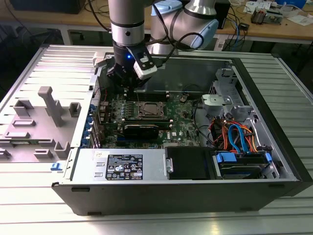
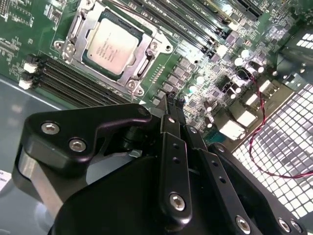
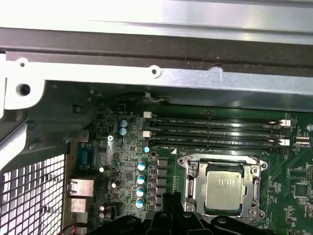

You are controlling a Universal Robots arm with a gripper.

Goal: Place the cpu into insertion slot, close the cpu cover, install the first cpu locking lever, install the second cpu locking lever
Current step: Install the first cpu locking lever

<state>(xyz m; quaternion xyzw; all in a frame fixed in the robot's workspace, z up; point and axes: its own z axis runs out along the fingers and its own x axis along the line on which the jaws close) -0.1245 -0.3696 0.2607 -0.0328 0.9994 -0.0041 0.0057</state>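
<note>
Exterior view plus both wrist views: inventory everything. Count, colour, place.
computer case: 1, black, open, on the slatted table
motherboard: 1, green, inside the case
cpu: 1, silver-grey, seated in the insertion slot
cpu cover: 1, silver, framing the cpu
memory slots: several, black, beside the insertion slot
cables: bundle, orange and blue, exterior view's right
fixtures: several, grey, exterior view's left
arm: 1, silver and black, above the case
gripper: 1, black, shut, empty, over the motherboard

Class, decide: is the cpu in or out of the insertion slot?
In: the cpu lies flat inside the insertion slot in the second wrist view.
</note>
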